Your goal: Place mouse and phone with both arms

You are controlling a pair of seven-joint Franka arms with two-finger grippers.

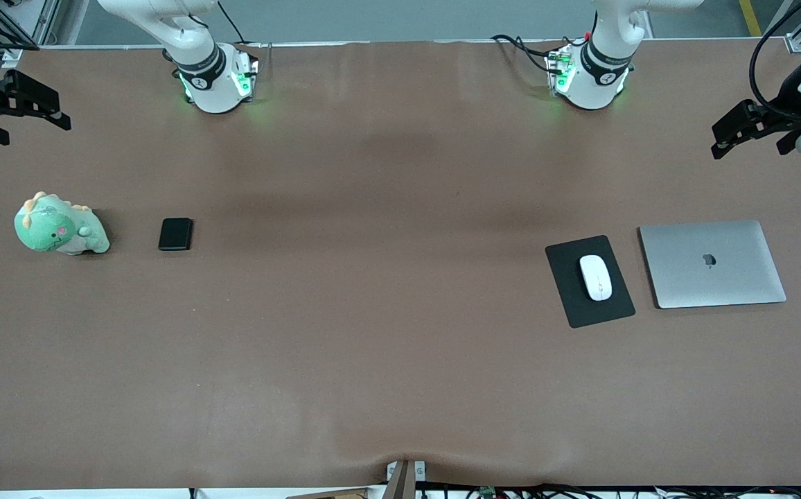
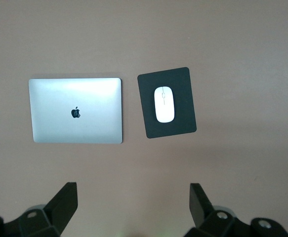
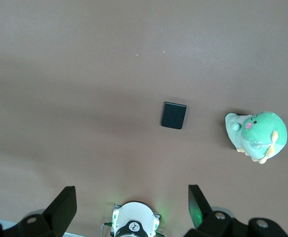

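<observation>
Mouse (image 1: pixel 595 277) on pad (image 1: pixel 570 298); phone (image 1: pixel 175 234) apart, nothing hidden

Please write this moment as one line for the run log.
left gripper: open, high over laptop end | right gripper: open, high over plush dinosaur end | mouse: on mouse pad | phone: on table

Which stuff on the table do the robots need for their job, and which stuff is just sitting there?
For the job:
- mouse, lying on the mouse pad
- phone, beside the dinosaur
- left tool and right tool, both open, up high at the table's ends

Just lying about:
- black mouse pad
- closed silver laptop, beside the pad
- green plush dinosaur
</observation>
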